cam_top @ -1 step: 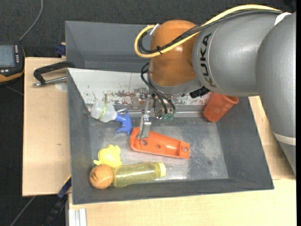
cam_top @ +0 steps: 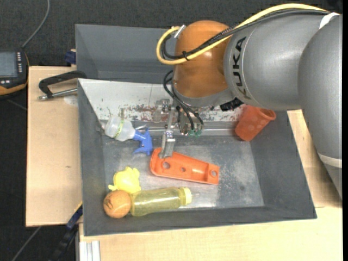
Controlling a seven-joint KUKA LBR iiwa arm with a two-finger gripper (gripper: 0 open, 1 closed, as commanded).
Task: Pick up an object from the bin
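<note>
Camera view: orange wedge [cam_top: 185, 169] beneath fingers [cam_top: 167, 144]

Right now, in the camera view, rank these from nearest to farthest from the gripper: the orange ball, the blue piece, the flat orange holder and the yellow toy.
1. Flat orange holder, mid-bin, right below the gripper.
2. Blue piece, close by, towards the view's left.
3. Yellow toy, lower left in the view.
4. Orange ball, in the bin's bottom-left corner in the view.
</note>
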